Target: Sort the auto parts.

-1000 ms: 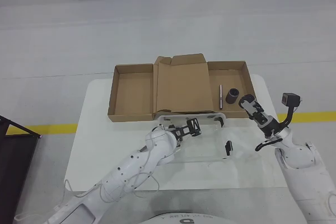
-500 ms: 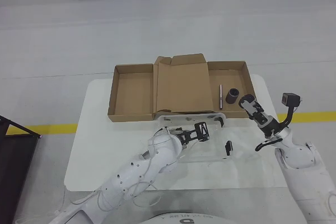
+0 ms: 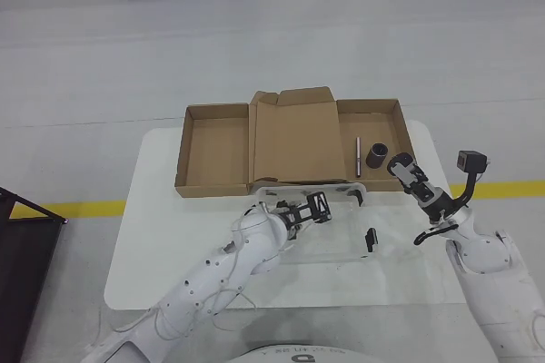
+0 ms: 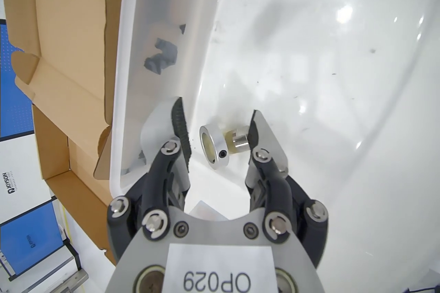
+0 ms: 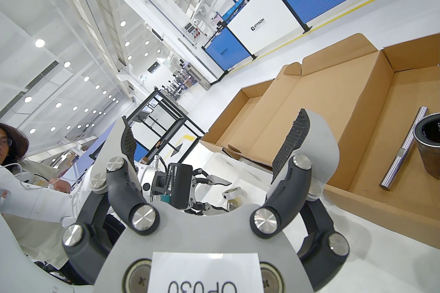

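A silver shaft coupling [image 4: 215, 146] lies on the floor of the clear plastic tray [image 3: 345, 189]. My left gripper [image 4: 216, 107] is open and straddles it, one finger [image 4: 258, 129] at its small end and the other a little apart from its ring. From above, that gripper [image 3: 314, 207] is inside the tray near its far rim. The right wrist view shows this coupling [image 5: 231, 193] farther off. My right gripper [image 5: 213, 117] is open and holds nothing. It hovers [image 3: 401, 168] by the cardboard box's right corner. A small black part [image 3: 370, 239] rests at the tray's right side.
The three-part cardboard box [image 3: 216, 150] stands behind the tray, its left bay bare. A metal rod [image 3: 358, 156] and a black cylinder [image 3: 376, 154] lie in the right bay. The tray wall [image 4: 120, 67] runs close beside my left finger. Bare white table [image 3: 163, 236] lies left of the tray.
My left gripper slid a little to the right along the tray, then came back to about where it started. The right arm has kept still.
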`<act>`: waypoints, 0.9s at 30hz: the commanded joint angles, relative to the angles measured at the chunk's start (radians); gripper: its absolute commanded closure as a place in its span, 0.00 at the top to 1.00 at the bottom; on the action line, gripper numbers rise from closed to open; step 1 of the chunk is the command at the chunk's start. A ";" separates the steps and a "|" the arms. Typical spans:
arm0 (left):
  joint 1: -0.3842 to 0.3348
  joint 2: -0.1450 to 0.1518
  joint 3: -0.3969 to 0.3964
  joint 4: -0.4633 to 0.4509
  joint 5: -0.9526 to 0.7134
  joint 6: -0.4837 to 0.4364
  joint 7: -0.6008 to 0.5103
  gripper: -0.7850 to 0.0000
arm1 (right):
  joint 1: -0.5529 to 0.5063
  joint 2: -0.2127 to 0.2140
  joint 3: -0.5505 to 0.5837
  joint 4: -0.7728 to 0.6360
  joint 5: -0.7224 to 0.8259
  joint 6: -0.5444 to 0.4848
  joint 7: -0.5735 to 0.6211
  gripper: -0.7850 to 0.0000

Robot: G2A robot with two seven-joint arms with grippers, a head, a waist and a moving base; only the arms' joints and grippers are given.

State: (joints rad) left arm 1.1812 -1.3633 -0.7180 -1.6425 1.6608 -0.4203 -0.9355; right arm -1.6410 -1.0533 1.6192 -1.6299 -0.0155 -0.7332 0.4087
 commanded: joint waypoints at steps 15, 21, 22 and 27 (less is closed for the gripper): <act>-0.039 -0.016 -0.003 0.082 0.017 0.027 -0.005 0.37 | 0.000 0.000 0.000 0.000 0.000 0.000 0.000 1.00; -0.044 -0.019 -0.010 0.103 0.022 0.033 -0.002 0.36 | 0.000 0.000 0.000 0.000 0.000 0.000 0.000 1.00; -0.045 -0.020 -0.011 0.107 0.020 0.032 -0.002 0.35 | 0.000 0.000 0.000 0.000 0.000 0.000 0.000 1.00; -0.049 -0.024 -0.012 0.113 0.005 0.022 0.002 0.35 | 0.000 0.000 0.000 0.000 0.000 0.000 0.000 1.00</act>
State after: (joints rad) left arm 1.1328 -1.3864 -0.7308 -1.5283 1.6710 -0.3938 -0.9364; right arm -1.6410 -1.0533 1.6192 -1.6299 -0.0155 -0.7332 0.4087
